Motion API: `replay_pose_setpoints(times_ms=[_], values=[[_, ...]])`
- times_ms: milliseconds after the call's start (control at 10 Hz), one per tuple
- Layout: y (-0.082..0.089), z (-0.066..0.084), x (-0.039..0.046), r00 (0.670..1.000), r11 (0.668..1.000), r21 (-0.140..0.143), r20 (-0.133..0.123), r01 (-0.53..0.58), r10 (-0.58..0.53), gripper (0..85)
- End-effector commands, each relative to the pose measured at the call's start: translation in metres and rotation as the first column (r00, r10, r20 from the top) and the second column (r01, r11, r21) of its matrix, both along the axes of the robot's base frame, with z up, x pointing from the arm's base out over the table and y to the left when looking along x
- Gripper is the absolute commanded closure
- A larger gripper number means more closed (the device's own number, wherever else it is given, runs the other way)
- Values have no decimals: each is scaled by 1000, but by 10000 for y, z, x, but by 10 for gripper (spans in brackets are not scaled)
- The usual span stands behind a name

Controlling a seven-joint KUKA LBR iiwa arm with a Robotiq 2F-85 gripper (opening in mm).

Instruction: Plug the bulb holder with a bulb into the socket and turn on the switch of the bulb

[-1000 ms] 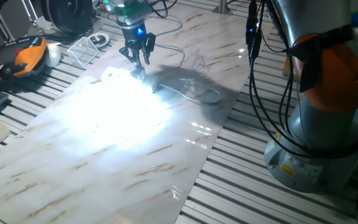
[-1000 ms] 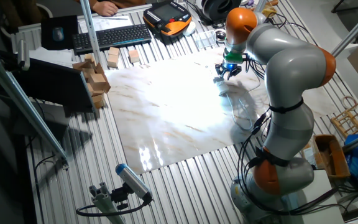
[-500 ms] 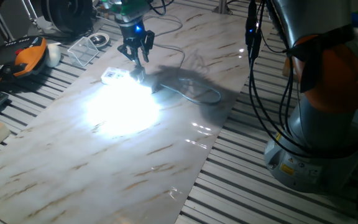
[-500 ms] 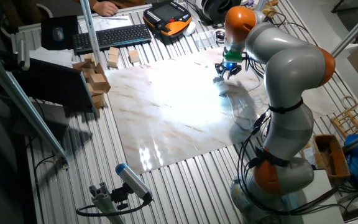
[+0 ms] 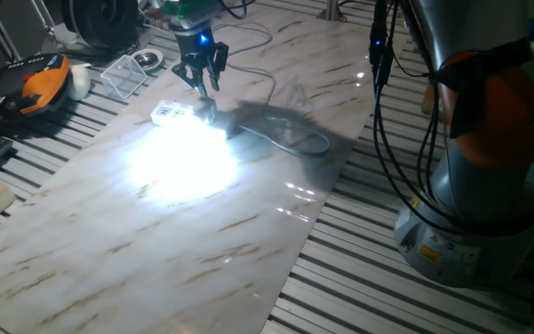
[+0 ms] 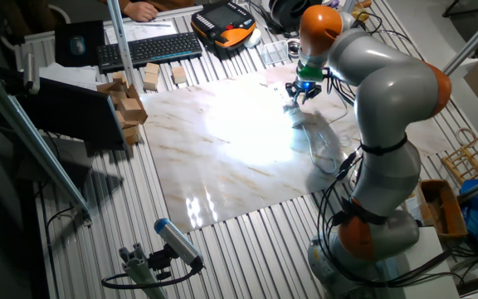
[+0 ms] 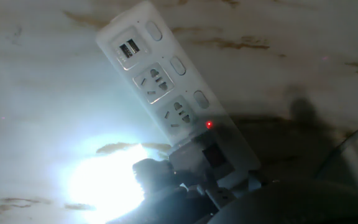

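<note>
Near the far edge of the marble-topped desk (image 5: 248,232), the socket (image 5: 170,113) lies flat with the bulb holder (image 7: 194,163) plugged into its end, and the bulb (image 7: 104,183) glows bright white. The gripper (image 5: 203,82) hangs just above the socket with its jaws narrowly apart, holding the bulb holder. A cable (image 5: 290,139) loops beside them.

text: none legible | robot base (image 5: 431,249): yellow warning sticker, unreadable | socket (image 7: 166,93): no readable marking
</note>
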State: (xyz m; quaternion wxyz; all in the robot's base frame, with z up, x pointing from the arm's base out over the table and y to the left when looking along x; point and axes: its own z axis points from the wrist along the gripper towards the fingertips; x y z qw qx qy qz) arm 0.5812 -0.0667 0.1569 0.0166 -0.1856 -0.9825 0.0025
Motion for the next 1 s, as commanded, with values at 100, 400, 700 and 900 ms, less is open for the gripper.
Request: replay_pose_setpoints(times_ms=[100, 400, 700, 900], values=[[53, 76, -25, 994, 994, 29, 10, -110, 110, 850], [266, 186, -134, 972, 971, 47, 16, -234, 233, 850], [318, 237, -257, 957, 956, 34, 27, -290, 289, 850], [362, 220, -292, 959, 959, 43, 34, -281, 280, 850]])
